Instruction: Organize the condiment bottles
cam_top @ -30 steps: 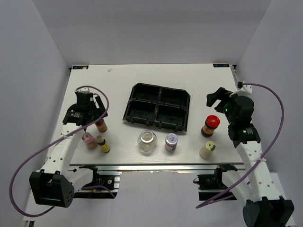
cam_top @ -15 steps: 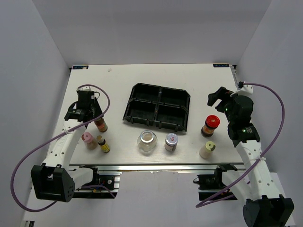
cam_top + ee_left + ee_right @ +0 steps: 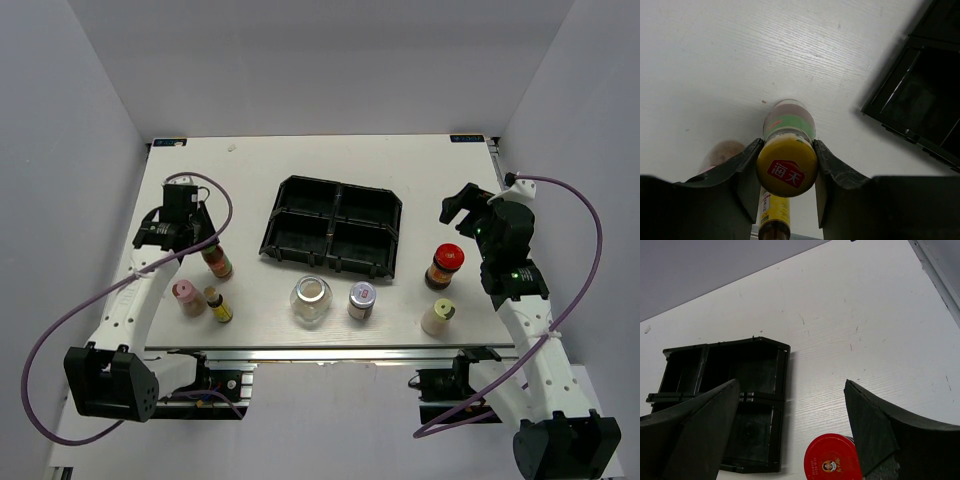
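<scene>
The left gripper [image 3: 787,167] clamps the yellow-capped dark bottle [image 3: 217,263] at 1 o'clock from the pink-capped bottle [image 3: 187,297] on the worktop [image 3: 250,170]. The right gripper [image 3: 790,390] gapes wide and holds nothing — the red-lidded jar [image 3: 832,463] stands near its 6 o'clock.

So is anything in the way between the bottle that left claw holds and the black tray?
Nothing visible. The left gripper is shut on the yellow-capped bottle, and only bare table lies between it and the black tray. The pink-capped bottle and small dark bottle stand nearer, off that line.
</scene>
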You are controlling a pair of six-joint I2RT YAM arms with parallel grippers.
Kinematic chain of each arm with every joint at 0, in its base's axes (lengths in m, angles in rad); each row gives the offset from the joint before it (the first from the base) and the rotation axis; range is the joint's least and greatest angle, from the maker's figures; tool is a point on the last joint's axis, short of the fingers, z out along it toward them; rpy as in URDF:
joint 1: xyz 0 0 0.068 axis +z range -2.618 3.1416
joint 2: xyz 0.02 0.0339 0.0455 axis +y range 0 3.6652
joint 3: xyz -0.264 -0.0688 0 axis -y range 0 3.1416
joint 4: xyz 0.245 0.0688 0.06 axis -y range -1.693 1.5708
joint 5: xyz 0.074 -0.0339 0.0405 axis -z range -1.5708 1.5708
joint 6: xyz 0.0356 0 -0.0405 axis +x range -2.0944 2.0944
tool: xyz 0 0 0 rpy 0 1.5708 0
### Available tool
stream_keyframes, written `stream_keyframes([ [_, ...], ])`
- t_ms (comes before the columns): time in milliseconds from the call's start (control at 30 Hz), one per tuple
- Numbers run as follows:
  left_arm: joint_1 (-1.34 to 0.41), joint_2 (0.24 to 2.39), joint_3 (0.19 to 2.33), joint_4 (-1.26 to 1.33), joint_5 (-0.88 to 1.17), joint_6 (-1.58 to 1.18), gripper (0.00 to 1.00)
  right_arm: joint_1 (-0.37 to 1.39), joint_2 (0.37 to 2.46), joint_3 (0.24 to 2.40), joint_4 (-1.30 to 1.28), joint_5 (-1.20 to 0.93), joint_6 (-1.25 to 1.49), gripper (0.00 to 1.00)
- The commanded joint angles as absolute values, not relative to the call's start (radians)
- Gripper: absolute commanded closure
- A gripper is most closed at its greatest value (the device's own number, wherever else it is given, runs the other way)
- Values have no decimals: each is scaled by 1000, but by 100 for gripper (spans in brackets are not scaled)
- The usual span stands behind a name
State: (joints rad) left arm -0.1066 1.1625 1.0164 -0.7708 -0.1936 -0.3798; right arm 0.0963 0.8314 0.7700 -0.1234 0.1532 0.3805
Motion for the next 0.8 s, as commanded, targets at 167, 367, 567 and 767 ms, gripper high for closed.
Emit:
stream_keyframes([
  [167, -106, 1198, 1305, -738, -123, -425, 100, 94, 836, 770, -81, 184, 361, 11],
  [367, -106, 1268, 1410, -649, 18, -494, 100, 94, 838, 772, -80, 196, 368, 11],
  [567, -302, 1466, 1673, -643, -156, -463, 100, 95, 836, 767, -77, 206, 377, 11],
  [767, -390, 1692, 1940, -638, -161, -427, 100, 94, 830, 762, -75, 207, 376, 11],
])
